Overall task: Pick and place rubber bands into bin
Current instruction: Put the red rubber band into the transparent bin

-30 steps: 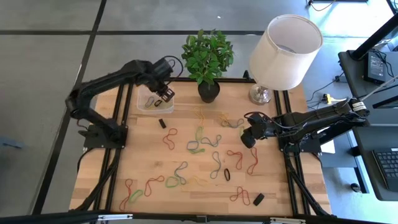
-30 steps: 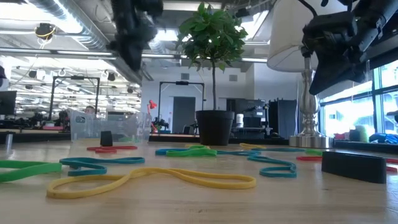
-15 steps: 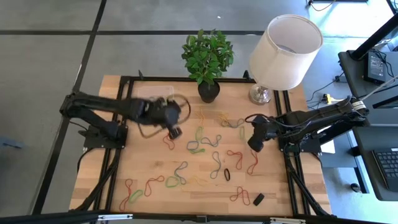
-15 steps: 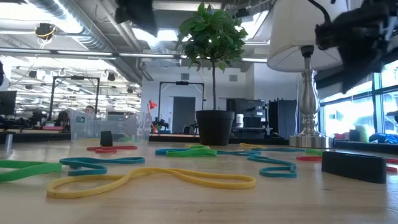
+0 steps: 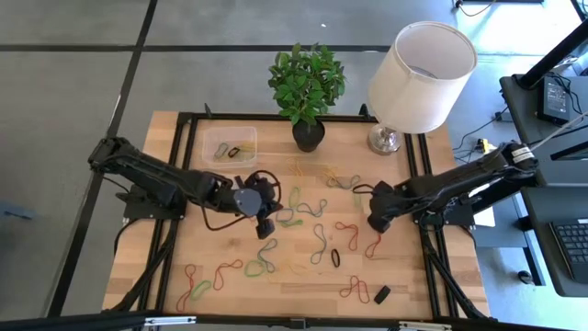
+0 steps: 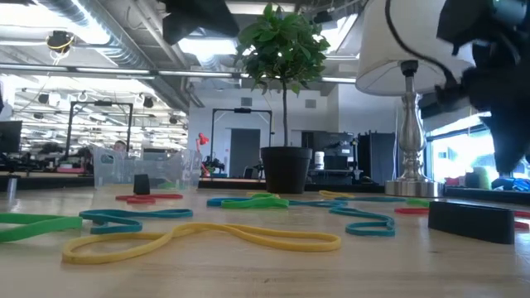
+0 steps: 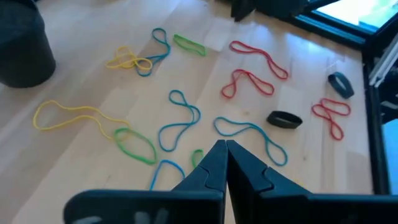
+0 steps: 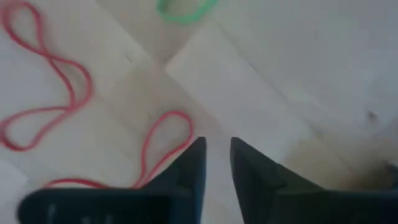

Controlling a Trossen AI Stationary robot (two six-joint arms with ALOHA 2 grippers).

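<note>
Many rubber bands lie loose on the wooden table: red [image 5: 347, 230], green [image 5: 292, 217], yellow [image 5: 317, 171], blue [image 7: 180, 118] and black [image 7: 284, 119]. The clear bin [image 5: 230, 147] stands at the far left with a few bands in it. My left gripper [image 5: 267, 227] [image 7: 225, 147] hovers shut and empty above the bands at mid-table. My right gripper [image 5: 375, 223] [image 8: 216, 146] points down, slightly open, with bare wood between its fingers. A red band's loop [image 8: 165, 134] lies just beside them.
A black plant pot [image 5: 309, 136] and a lamp [image 5: 390, 138] stand at the far edge. A black block [image 5: 382, 294] lies near the front right. Metal frame rails run along both sides of the table.
My left gripper has swung from above the bin toward the table's middle and near side, turning. My right gripper has sunk toward the red band on the table's right and tipped to point down.
</note>
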